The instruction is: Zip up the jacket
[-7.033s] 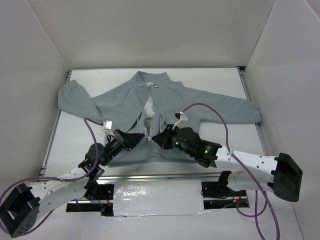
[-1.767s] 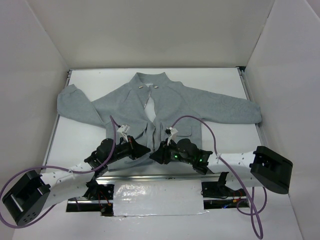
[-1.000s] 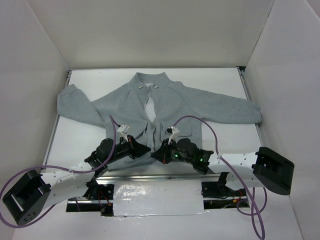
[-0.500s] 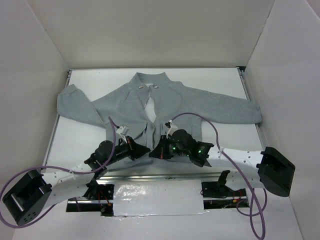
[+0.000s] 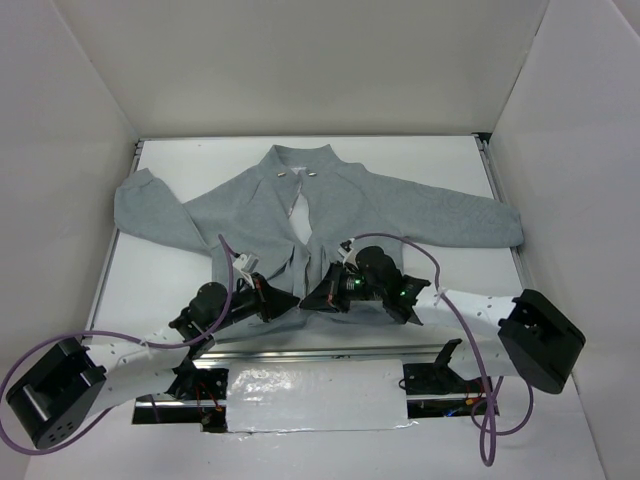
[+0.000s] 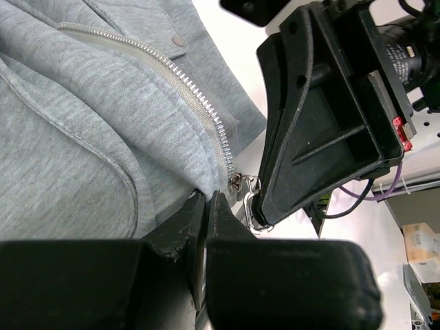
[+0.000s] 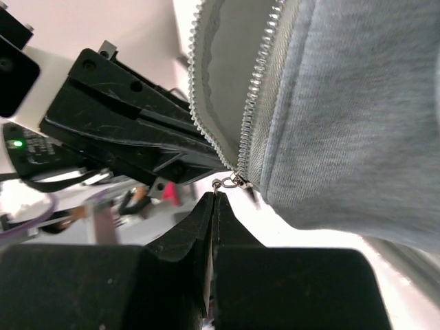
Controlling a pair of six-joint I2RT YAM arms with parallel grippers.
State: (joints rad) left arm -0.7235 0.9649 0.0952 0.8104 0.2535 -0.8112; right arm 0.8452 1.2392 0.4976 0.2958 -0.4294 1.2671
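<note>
Your right hand (image 7: 212, 206) is pinched shut on just the tip of the zipper pull (image 7: 221, 183). Your left hand (image 6: 204, 210), right beside it, clamps the hem of the jacket (image 5: 345, 200), which is spread beyond both on the worktop (image 5: 440, 160). Tug hard and the pull may slip free.

We see the jacket (image 5: 350, 205) as soft, matt grey fleece, its zipper (image 6: 199, 100) shiny silvery metal teeth on woven tape. The counter (image 5: 440, 160) looks smooth white. The left gripper (image 6: 205, 201) has matt black plastic jaws, scratched.
</note>
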